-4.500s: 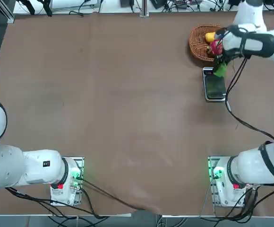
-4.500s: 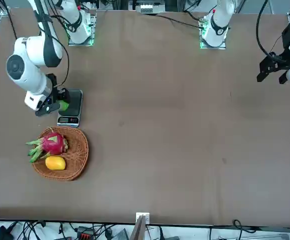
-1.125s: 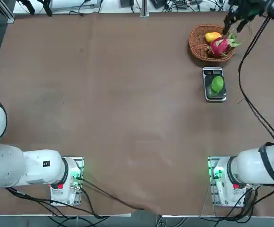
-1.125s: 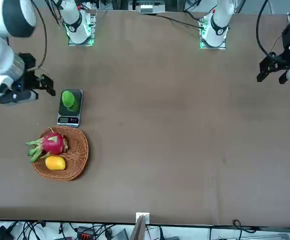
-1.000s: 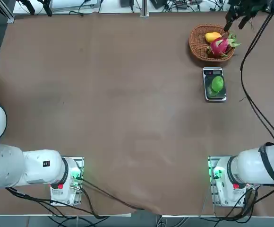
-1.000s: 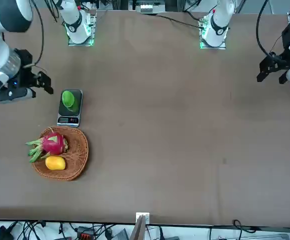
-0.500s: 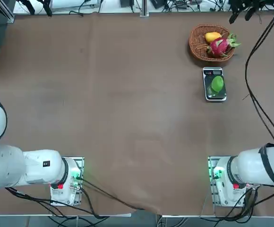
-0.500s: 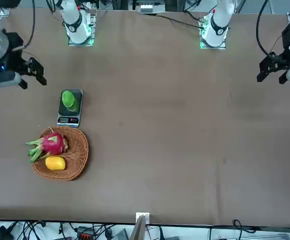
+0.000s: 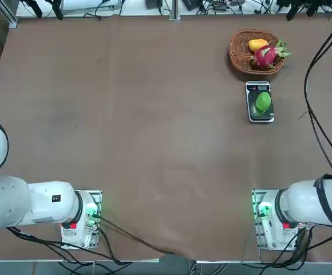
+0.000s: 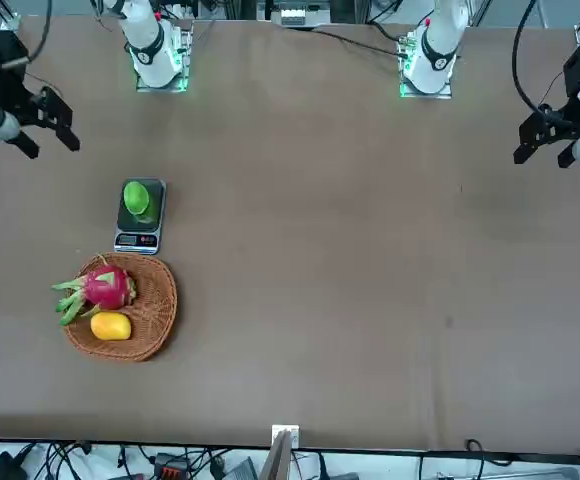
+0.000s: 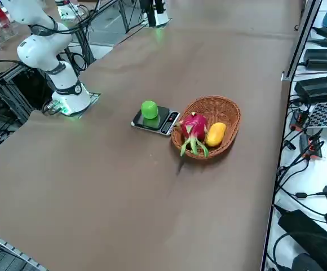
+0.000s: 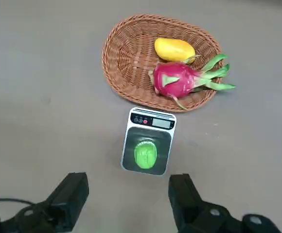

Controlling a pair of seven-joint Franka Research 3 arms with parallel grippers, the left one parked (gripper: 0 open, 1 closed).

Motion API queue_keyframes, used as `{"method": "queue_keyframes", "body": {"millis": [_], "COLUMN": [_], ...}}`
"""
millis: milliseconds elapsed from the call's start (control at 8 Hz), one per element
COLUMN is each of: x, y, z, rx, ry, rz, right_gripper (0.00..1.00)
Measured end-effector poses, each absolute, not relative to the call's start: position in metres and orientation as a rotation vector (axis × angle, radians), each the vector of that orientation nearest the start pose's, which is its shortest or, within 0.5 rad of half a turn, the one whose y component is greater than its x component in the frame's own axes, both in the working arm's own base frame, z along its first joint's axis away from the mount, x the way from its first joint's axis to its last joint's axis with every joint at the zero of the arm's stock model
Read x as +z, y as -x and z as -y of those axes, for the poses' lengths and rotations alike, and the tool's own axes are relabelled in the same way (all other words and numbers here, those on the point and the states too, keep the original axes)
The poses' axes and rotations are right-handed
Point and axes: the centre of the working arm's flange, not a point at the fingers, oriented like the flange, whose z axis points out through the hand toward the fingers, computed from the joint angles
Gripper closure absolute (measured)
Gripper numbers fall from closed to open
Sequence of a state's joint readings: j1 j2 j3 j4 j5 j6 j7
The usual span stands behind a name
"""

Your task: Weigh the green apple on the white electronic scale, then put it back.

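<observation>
A: While the green apple (image 12: 146,155) rests on the dark platform of the white electronic scale (image 12: 147,141), what is the state of the right hand (image 12: 129,198)?

B: Released. Its two fingers stand wide apart with nothing between them. It has withdrawn from the scale since the earlier views, leaving the fruit unsupported by the arm.

A: What does that mean for the task?

B: Placement appears complete; the weighing is likely under way. The return remains, probably to the wicker basket (image 12: 116,73) just beside the scale on the surface (image 12: 48,141).

A: Describe the apple.

B: Bright green, smooth, roundish, with a faint reflection in the glossy platform. The display reading is not legible.
</observation>
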State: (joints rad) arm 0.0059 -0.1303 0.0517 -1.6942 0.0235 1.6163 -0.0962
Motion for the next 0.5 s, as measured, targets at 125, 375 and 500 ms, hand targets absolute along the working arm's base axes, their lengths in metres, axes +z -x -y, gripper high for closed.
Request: {"method": "queue_keyframes", "body": {"millis": [125, 375, 500], "x": [0.6463, 0.6481, 0.6477], "y": [-0.5152, -0.5148, -0.5149], "z": [-0.034, -0.034, -0.034], "rx": [-0.083, -0.082, -0.08], "ry": [3.116, 3.116, 3.116], "rz": [0.24, 0.24, 0.24], "right_gripper": [0.0, 0.0, 0.0]}}
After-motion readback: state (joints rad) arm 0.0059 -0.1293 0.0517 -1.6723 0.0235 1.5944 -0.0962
